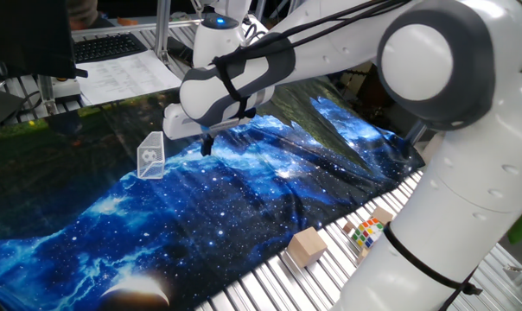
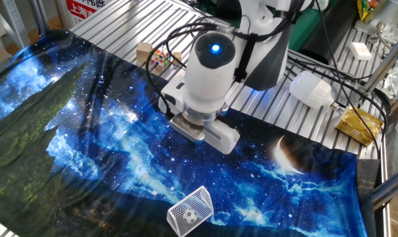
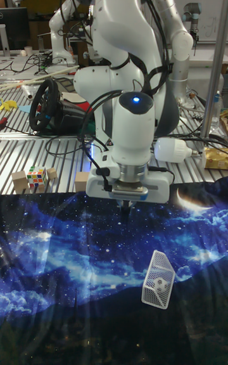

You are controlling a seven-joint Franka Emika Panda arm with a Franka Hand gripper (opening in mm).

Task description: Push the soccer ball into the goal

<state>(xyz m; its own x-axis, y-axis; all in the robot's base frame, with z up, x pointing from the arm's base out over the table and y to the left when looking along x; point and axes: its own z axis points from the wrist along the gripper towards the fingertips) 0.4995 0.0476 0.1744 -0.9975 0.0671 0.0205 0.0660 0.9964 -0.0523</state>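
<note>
The soccer ball point(image 2: 192, 214) sits inside the goal point(image 2: 190, 210) at the lower middle of the other fixed view – a small white sphere with dark patches, seen through the mesh-like clear wall. In the tall fixed view the ball point(image 3: 161, 283) shows again inside the goal point(image 3: 158, 279), lower right of centre, and in the one fixed view the goal point(image 1: 150, 155) stands at the upper left with a pale blob inside that I take for the ball.

I judge the ball to be very light, hard and smooth, so it would roll at the slightest touch on the wrinkled star-print cloth point(image 2: 107, 151); a grip on it looks hopeless, and a gentle nudge low on its side suits it better. The goal looks like thin plastic, light enough to slide or tip if bumped.

The gripper point(image 1: 206, 149) hangs over the cloth, apart from the goal. Its jaws are hard to read – in the one fixed view only a single dark tip shows, and in the other fixed view the wrist body covers them, but the tall view shows they are closed. Whether the ball touches the goal's back wall is also unclear.
</note>
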